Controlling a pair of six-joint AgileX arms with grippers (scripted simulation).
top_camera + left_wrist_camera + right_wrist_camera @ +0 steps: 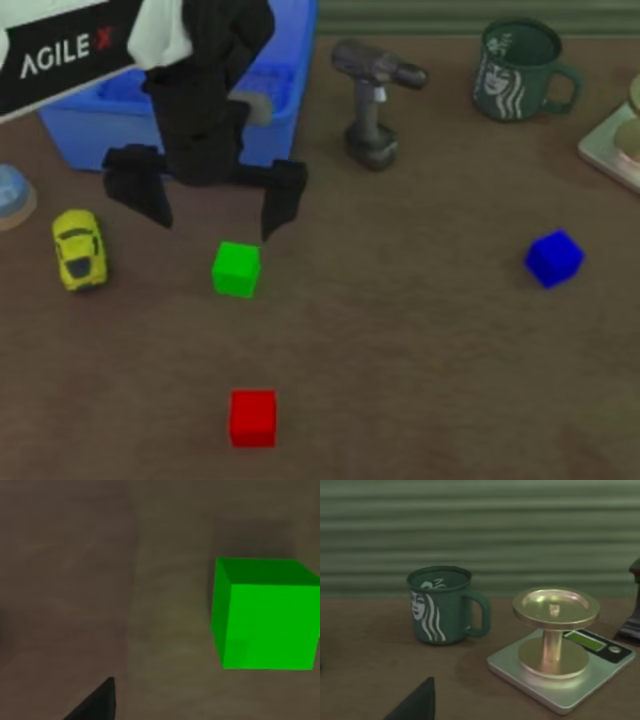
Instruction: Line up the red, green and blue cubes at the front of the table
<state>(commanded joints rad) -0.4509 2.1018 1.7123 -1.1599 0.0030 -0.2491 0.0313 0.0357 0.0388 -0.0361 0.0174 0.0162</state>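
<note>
Cubes lie scattered on the desk [420,340], so none form a line yet. Left gripper [214,205] hangs wide open, empty, just behind the green cube [236,269], likely lining up a grasp. Red [252,417] sits at the front; blue [553,258] well right.

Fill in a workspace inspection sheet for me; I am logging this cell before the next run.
Surface: dark-brown table, bare at the front but for the red cube.
Job's things: green cube, red cube nearer the front, blue cube at the right; all apart, not lined up.
Clutter: blue bin, yellow toy car, drill, green mug, scale.
Grippers: left gripper open, above the table just behind the green cube, holding nothing; right gripper out of the top view.
Cables: nothing seen.
Surroundings: green ribbed wall.
</note>
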